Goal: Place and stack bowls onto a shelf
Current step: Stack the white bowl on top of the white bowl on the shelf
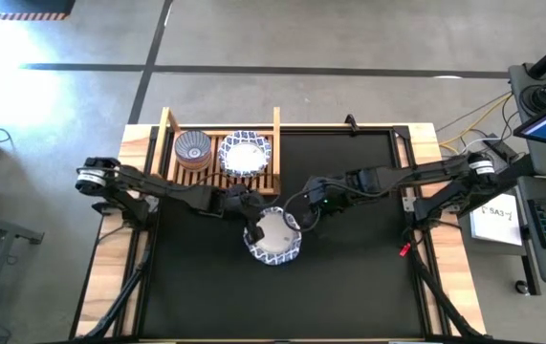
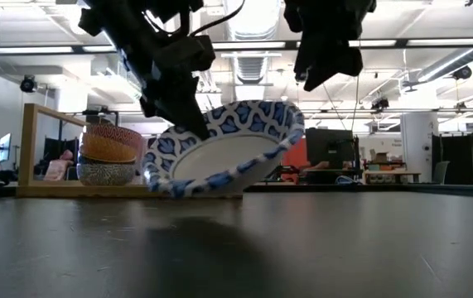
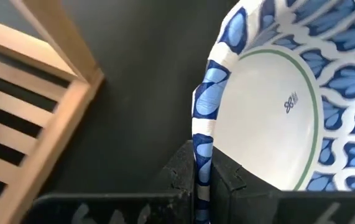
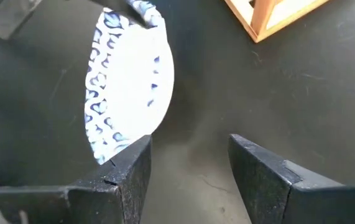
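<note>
Tilted above the dark surface [image 2: 302, 248], one wide blue-rimmed bowl [image 2: 224, 153] hangs pinched by our left jaws [image 3: 199, 177]; our right jaws [image 4: 189, 168] wait spread beside it. Two stacks already sit on the shelf [image 1: 163, 143].

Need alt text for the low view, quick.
The left gripper holds a white bowl with a blue patterned rim tilted above the dark table. The right gripper hangs open nearby; smaller bowls sit stacked on the wooden shelf behind.
</note>
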You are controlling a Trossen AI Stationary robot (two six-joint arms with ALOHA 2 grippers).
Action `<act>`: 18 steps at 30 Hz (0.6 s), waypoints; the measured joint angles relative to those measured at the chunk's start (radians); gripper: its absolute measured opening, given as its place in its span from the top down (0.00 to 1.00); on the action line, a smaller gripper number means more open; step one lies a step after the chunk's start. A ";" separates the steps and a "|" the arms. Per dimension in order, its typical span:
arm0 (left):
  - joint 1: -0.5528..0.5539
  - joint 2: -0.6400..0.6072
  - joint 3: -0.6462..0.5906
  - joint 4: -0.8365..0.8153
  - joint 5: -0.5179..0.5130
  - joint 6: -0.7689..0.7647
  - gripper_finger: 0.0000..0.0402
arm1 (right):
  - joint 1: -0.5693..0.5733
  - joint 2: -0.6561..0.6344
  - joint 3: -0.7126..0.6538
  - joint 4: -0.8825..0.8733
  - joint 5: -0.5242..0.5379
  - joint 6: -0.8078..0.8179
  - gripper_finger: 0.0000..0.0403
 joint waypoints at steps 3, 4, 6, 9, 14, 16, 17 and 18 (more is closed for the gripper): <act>0.025 -0.001 0.001 -0.014 0.001 0.015 1.00 | 0.002 0.008 0.011 -0.005 0.000 -0.014 0.50; 0.033 -0.001 0.001 -0.024 0.001 0.024 1.00 | 0.003 0.007 0.011 -0.005 0.000 -0.015 0.50; 0.049 -0.001 0.003 -0.072 0.002 0.033 1.00 | 0.005 0.003 0.009 -0.011 0.000 -0.015 0.50; 0.079 -0.008 0.005 -0.161 0.002 0.035 1.00 | 0.010 -0.006 0.008 -0.036 0.008 -0.015 0.50; 0.146 -0.039 0.007 -0.215 0.002 0.062 1.00 | 0.011 -0.012 0.007 -0.048 0.008 -0.017 0.50; 0.176 -0.059 0.007 -0.249 0.003 0.072 1.00 | 0.011 -0.014 0.007 -0.054 0.008 -0.020 0.50; 0.192 -0.070 0.007 -0.265 0.003 0.074 1.00 | 0.012 -0.014 0.007 -0.060 0.009 -0.021 0.50; 0.208 -0.081 0.007 -0.279 0.005 0.074 1.00 | 0.012 -0.014 0.007 -0.068 0.009 -0.021 0.50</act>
